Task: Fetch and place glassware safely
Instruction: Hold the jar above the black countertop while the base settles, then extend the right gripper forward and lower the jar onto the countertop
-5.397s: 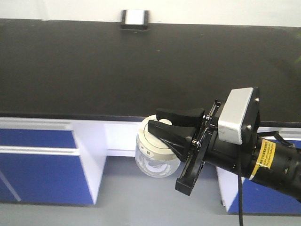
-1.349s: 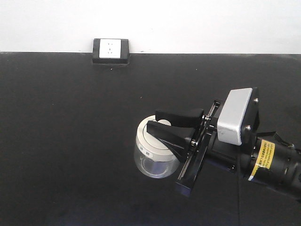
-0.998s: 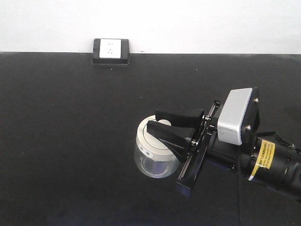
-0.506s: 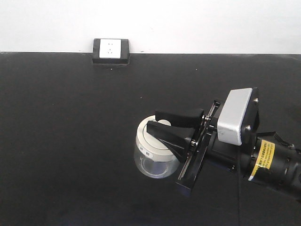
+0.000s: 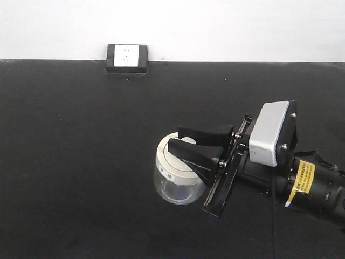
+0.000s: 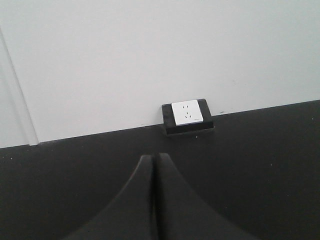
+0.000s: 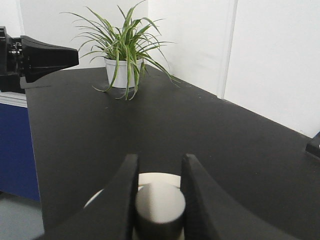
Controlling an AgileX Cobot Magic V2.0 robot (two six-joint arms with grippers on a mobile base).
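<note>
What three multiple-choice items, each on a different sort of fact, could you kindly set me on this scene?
1. Where is the socket? A. on a shelf; B. at the black counter's back edge, by the wall; C. on the floor.
2. What colour is the glass jar's lid? A. cream-white; B. red; C. green.
3. How is the right tool? A. open, empty; B. not in view; C. shut on the lid's knob.
Answers: B, the front view shows it where counter meets wall; A, the lid looks pale cream from above; C, the fingers press both sides of the knob in the right wrist view.
</note>
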